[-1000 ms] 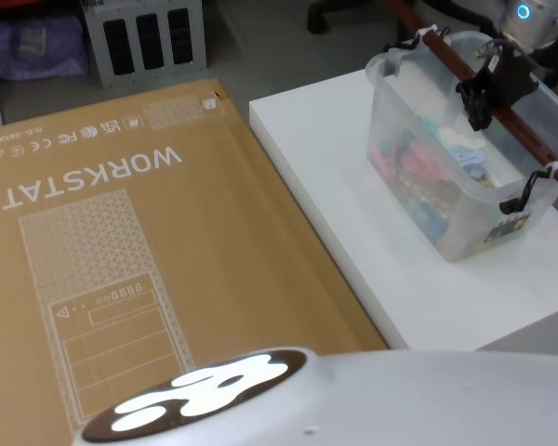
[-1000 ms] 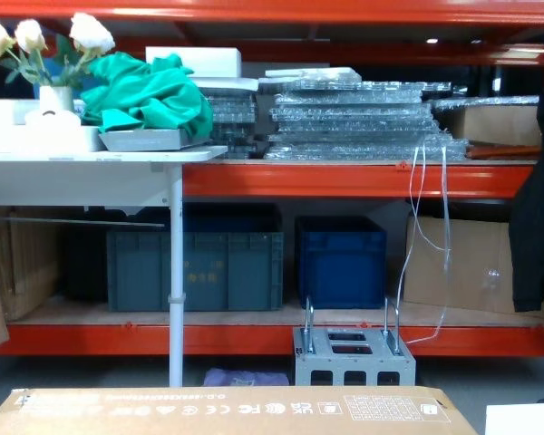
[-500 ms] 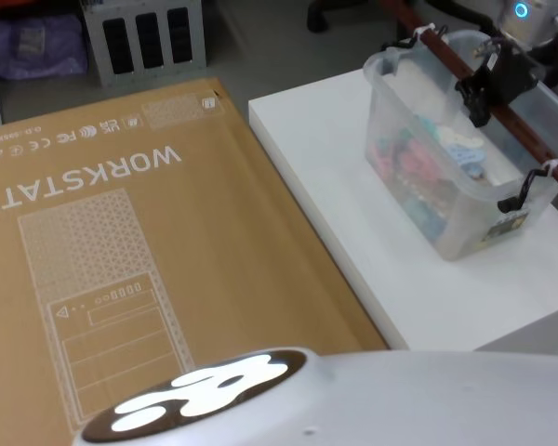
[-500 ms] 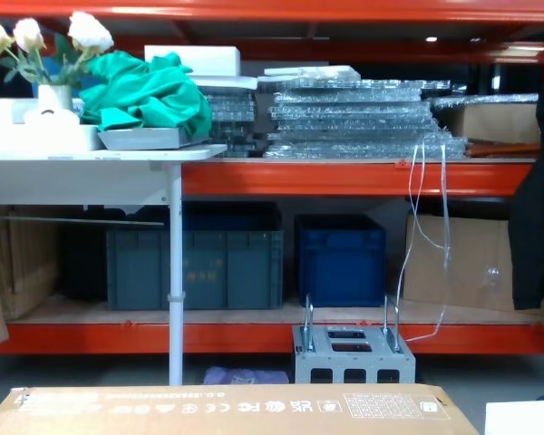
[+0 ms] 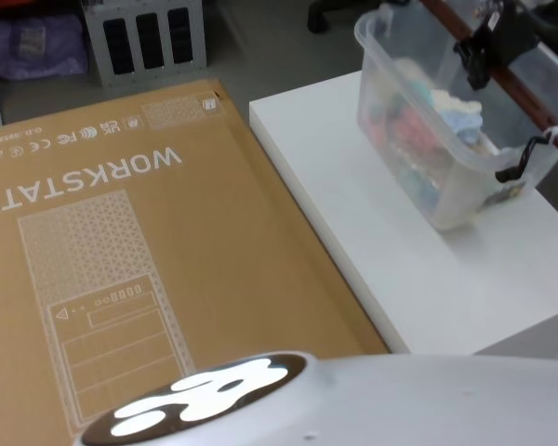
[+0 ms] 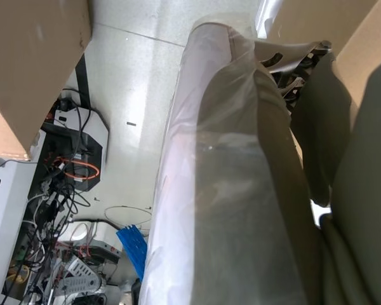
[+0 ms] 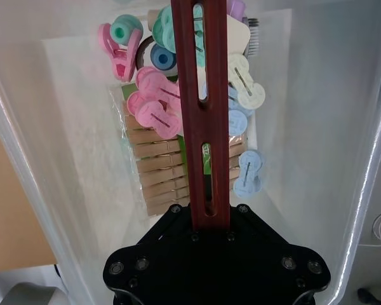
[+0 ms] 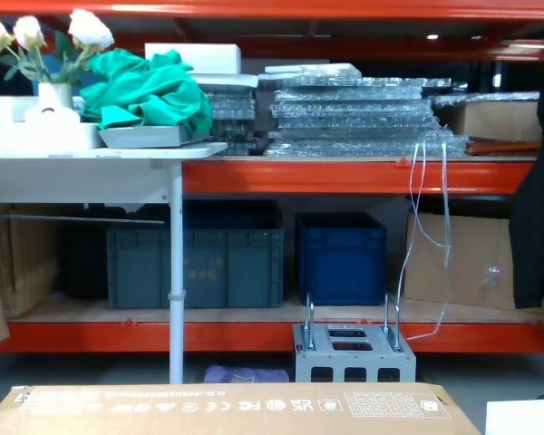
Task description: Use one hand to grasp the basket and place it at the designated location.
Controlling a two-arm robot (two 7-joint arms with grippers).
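Observation:
The basket (image 5: 414,130), a translucent whitish tub, hangs tilted above the far right part of the white table (image 5: 418,279). It holds pastel clips (image 7: 153,95) and wooden clothespins (image 7: 162,171). My right gripper (image 5: 488,45) is shut on the middle of its dark reddish-brown slotted bar handle (image 5: 532,111). In the right wrist view the handle (image 7: 202,108) runs straight out from the black gripper (image 7: 209,219), with the tub's wall (image 7: 51,146) on both sides. The left arm stays parked low beside the body, wrapped in plastic sheeting (image 6: 235,190).
A large flat cardboard box (image 5: 121,260) printed WORKSTATION lies left of the table; its edge (image 8: 227,408) shows in the chest view. A grey metal stand (image 5: 144,37) sits on the floor beyond. Red shelving with blue-grey crates (image 8: 195,267) stands behind.
The right gripper has raised the basket by its handle; the tub has risen off the table and shifted toward the far edge, tilting slightly.

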